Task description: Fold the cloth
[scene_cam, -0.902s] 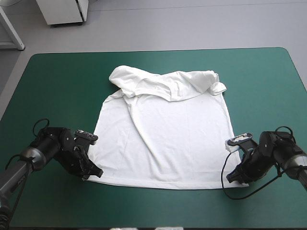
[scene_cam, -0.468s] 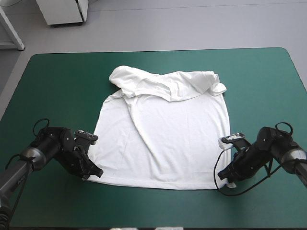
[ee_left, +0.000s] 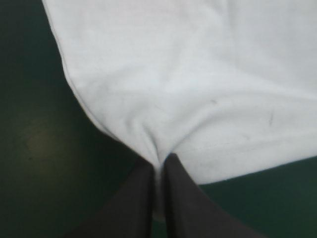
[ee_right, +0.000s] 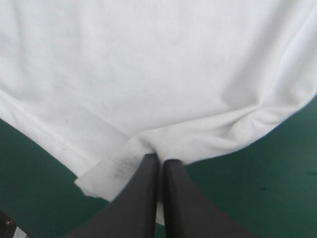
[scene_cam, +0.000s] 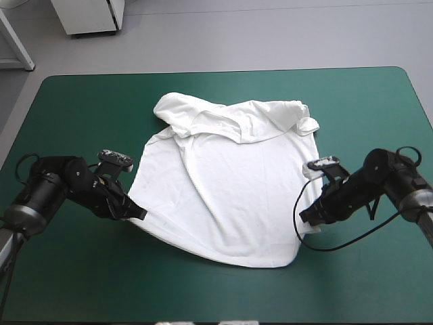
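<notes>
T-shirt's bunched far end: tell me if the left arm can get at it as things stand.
Probably not: the left end effector is shut on the T-shirt, at its near corner. Nothing on the teal-green cover blocks the way.

A plain white T-shirt [scene_cam: 237,196] is showing between black fingers [ee_left: 134,198], faint dark specks dotting it just ahead of them; the counter's cover [scene_cam: 81,108] is showing plain teal-green.

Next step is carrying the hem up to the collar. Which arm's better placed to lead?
Right, slightly. Both claws are shut on hem corners, but the right claw looks nearer the T-shirt's bunched collar end than the left claw.
</notes>
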Tool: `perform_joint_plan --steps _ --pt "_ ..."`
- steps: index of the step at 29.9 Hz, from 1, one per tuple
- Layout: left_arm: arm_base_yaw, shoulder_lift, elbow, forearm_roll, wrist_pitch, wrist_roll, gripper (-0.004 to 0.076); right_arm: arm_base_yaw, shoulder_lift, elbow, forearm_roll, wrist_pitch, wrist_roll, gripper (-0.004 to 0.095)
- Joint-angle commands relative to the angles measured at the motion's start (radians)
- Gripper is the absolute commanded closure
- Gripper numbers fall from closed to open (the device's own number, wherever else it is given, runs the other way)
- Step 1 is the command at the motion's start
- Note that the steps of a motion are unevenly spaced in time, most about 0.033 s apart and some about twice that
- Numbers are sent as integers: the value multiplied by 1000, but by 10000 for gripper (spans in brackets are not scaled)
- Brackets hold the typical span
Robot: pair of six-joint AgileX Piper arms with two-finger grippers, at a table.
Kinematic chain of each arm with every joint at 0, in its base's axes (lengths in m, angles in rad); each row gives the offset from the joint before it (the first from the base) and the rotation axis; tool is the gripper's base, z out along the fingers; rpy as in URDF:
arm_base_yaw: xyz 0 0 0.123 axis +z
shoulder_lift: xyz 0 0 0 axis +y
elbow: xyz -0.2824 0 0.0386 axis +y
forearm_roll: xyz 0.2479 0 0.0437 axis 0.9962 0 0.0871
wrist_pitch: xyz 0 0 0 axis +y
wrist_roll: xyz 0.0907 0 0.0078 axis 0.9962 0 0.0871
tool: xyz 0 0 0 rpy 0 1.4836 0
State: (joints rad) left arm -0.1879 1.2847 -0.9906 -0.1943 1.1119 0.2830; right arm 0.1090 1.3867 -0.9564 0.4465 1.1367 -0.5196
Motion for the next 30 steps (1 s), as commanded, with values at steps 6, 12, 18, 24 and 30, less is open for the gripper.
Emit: perform_joint_plan --steps 6,12,18,24,30 --pt "-2 -169 -290 -125 160 -4 733 4 -114 -405 48 113 66 925" --pt "-2 -237 -574 -177 129 -4 733 4 -168 -718 57 108 98 925" --pt "-2 -222 -917 -249 20 43 733 4 -163 -1025 59 31 138 925" --pt "-2 -180 -1164 -245 -66 50 733 4 -139 -1275 62 -107 148 925" --pt "-2 -169 -1243 -241 -237 100 733 4 -135 -1362 67 -288 149 925"
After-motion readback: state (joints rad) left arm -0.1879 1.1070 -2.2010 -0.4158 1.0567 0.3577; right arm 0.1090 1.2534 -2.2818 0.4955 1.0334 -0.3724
